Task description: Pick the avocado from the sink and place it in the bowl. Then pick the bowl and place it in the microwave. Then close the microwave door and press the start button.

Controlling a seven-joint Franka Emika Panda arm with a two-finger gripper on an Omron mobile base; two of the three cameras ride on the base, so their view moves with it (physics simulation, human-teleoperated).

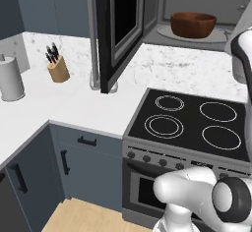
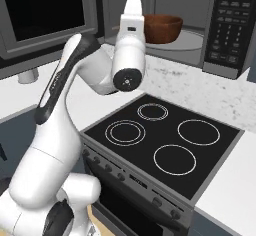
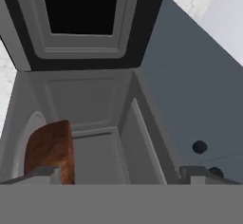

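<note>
The reddish-brown bowl (image 1: 193, 23) (image 2: 162, 27) sits on the glass turntable (image 2: 189, 40) inside the open microwave (image 1: 202, 0). In the hand view the bowl (image 3: 50, 149) lies at the lower left, rolled sideways by the camera's tilt. The microwave door (image 1: 118, 24) (image 2: 45, 15) (image 3: 80, 9) stands swung wide open to the left. My gripper (image 3: 118, 173) is open, its fingertips far apart with nothing between them, pulled back just outside the cavity beside the bowl. The avocado is hidden from view. The sink is out of view.
Below the microwave lies a black cooktop (image 1: 197, 120) (image 2: 165, 140) with several ring burners and a knob row. A knife block (image 1: 58, 69) and a paper towel roll (image 1: 10, 78) stand on the white counter to the left. The microwave's button panel (image 2: 230, 25) is at the right.
</note>
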